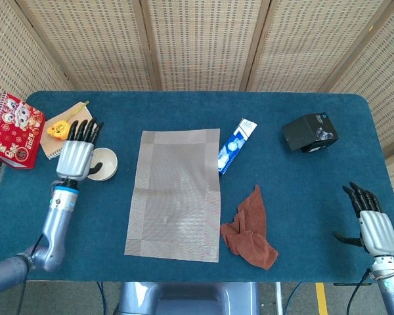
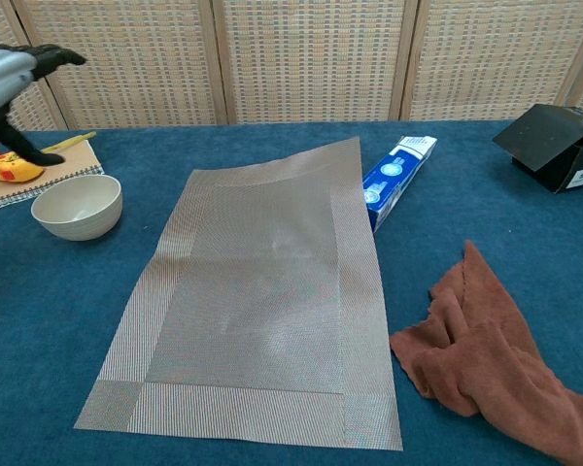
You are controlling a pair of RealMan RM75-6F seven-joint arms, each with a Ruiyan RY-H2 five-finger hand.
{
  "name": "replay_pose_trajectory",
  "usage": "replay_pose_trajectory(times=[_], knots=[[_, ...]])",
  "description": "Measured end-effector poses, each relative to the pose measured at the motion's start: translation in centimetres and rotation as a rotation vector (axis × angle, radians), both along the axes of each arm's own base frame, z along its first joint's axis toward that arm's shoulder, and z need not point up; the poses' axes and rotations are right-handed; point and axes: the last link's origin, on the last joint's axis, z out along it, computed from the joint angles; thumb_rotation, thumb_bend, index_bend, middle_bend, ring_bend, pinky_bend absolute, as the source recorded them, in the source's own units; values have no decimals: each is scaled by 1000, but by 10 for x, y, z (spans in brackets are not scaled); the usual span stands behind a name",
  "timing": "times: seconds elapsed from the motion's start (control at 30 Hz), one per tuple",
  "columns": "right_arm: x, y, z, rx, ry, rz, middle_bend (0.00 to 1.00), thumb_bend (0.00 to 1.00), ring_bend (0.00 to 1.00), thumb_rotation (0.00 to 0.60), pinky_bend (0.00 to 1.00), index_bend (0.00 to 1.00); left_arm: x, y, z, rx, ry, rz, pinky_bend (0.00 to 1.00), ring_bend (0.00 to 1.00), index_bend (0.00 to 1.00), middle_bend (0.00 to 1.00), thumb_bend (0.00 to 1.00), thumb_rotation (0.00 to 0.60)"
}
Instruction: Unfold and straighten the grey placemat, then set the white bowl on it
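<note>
Blue table (image 1: 295, 190): grey placemat (image 1: 176, 193) lies spread out, its far right corner propped on the blue box. White bowl (image 1: 104, 163), at nine o'clock, still waits; my left hand (image 1: 76, 156) hangs empty, fingers spread.

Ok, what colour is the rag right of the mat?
Reddish-brown rag, clearest in the chest view.

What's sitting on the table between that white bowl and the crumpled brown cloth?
The grey placemat, spread out, fills the stretch between the white bowl and the brown cloth. The head view shows it best; the chest view agrees.
</note>
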Motion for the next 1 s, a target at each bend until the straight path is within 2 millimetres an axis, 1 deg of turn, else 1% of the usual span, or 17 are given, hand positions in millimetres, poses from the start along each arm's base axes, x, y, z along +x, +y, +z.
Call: replay_pose_trajectory(times=[0.07, 0.17, 0.27, 0.33, 0.47, 0.67, 0.77, 0.83, 1.0], knots=[[1, 1, -2, 6, 7, 4, 0, 121, 0, 600, 0, 57, -15, -21, 13, 5, 8, 9, 0, 0, 4, 0, 184, 600], [4, 3, -5, 17, 18, 15, 0, 116, 0, 600, 0, 57, -32, -49, 26, 11, 11, 13, 0, 0, 4, 0, 185, 600], [6, 5, -8, 25, 27, 25, 0, 100, 0, 600, 0, 57, -42, -70, 34, 31, 0, 7, 0, 0, 4, 0, 185, 600], [7, 6, -10, 30, 32, 32, 0, 99, 0, 600, 0, 57, -49, -84, 39, 43, -4, 8, 0, 0, 4, 0, 185, 600], [10, 9, -14, 39, 45, 48, 0, 97, 0, 600, 0, 57, -65, -120, 47, 49, -16, 44, 0, 0, 4, 0, 185, 600], [14, 11, -18, 55, 63, 71, 0, 95, 0, 600, 0, 61, -80, -165, 53, 56, -50, 72, 0, 0, 4, 0, 185, 600], [17, 13, -20, 65, 66, 91, 0, 94, 0, 600, 0, 84, -87, -178, 54, 62, -40, 72, 0, 0, 4, 0, 184, 600], [20, 14, -23, 76, 63, 108, 0, 94, 0, 600, 0, 94, -91, -183, 55, 60, -39, 71, 0, 0, 4, 0, 185, 600], [36, 15, -37, 124, 25, 163, 0, 95, 0, 600, 0, 103, -97, -192, 57, 69, -49, 71, 0, 0, 4, 0, 185, 600]])
